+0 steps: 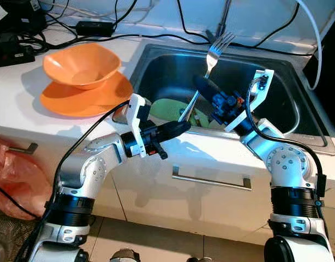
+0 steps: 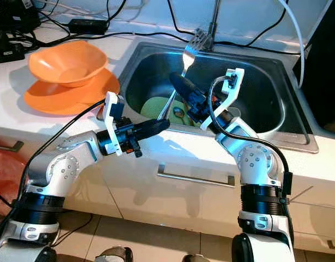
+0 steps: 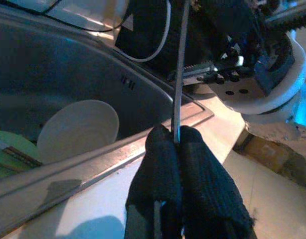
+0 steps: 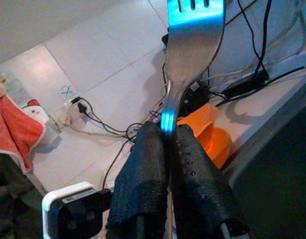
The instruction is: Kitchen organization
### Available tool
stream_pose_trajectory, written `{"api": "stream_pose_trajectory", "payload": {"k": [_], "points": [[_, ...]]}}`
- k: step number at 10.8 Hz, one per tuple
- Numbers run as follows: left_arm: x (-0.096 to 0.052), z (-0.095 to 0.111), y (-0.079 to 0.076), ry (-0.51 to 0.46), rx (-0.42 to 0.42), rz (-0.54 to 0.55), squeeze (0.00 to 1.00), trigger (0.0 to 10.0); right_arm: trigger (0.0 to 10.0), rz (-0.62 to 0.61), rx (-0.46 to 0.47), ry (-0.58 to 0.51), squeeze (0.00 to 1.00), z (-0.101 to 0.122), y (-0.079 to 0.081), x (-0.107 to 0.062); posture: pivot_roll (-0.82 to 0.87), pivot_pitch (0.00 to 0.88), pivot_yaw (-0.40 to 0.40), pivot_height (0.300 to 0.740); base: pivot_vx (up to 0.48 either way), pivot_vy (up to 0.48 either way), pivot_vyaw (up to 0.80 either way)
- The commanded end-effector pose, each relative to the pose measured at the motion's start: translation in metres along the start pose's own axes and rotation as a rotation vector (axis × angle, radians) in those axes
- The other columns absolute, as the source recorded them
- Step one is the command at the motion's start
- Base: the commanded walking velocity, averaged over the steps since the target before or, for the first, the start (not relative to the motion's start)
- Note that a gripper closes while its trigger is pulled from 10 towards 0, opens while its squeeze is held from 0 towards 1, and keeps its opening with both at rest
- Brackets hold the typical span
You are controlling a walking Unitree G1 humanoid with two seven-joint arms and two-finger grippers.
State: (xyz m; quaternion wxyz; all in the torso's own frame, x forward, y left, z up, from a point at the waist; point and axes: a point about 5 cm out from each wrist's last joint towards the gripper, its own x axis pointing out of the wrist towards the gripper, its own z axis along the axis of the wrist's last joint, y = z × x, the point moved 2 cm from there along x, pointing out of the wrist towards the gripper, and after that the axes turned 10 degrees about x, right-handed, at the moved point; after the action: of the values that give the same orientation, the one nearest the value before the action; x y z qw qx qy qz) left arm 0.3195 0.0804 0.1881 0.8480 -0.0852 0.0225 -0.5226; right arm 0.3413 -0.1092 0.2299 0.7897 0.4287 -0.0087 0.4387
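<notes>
Clearly both grippers pinch one fork (image 1: 210, 61) above the sink's (image 1: 298, 131) front edge: left gripper (image 1: 181, 126) clamps its handle end, right gripper (image 1: 199, 82) the neck. No legible writing.

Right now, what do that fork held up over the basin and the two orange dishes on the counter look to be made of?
The shiny silver fork looks like polished metal, probably stainless steel: it gleams and mirrors the light. Both the left gripper and right gripper pinch it. The orange bowl and the orange plate under it look like matte plastic, with even colour and soft sheen, though glazed ceramic can't be ruled out.
</notes>
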Motion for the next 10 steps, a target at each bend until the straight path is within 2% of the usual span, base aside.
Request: {"api": "stream_pose_trajectory", "payload": {"k": [1,2,4,7,9,10], "points": [[-0.002,0.010,0.007,-0.053,0.015,0.056,0.44,10.0,0.0,-0.032,0.009,0.019,0.00,-0.003,-0.006,-0.004,0.08,0.057,-0.034,0.740,0.000,0.000,0.00],[-0.001,0.011,0.006,-0.072,-0.014,0.051,1.00,10.0,0.0,-0.092,-0.010,-0.017,0.00,0.001,-0.014,-0.003,0.09,0.048,-0.034,0.740,0.000,0.000,0.00],[0.000,0.013,0.000,-0.078,-0.015,0.042,1.00,10.0,0.0,-0.194,-0.041,-0.076,0.00,0.009,-0.026,-0.002,0.09,0.049,-0.036,0.740,0.000,0.000,0.00],[-0.002,0.013,-0.004,-0.067,-0.001,0.049,1.00,10.0,0.0,-0.435,-0.156,-0.198,0.00,0.024,-0.054,-0.004,0.10,0.058,-0.033,0.740,0.000,0.000,0.00],[-0.006,0.011,-0.003,-0.049,0.013,0.092,1.00,10.0,0.0,-0.784,-0.320,-0.245,0.00,0.032,-0.091,-0.030,0.12,0.068,-0.026,0.740,0.000,0.000,0.00],[-0.009,0.006,-0.002,-0.008,0.040,0.123,1.00,10.0,0.0,-0.880,-0.381,-0.237,0.00,0.034,-0.101,-0.041,0.13,0.072,-0.023,0.740,0.000,0.000,0.00]]}}
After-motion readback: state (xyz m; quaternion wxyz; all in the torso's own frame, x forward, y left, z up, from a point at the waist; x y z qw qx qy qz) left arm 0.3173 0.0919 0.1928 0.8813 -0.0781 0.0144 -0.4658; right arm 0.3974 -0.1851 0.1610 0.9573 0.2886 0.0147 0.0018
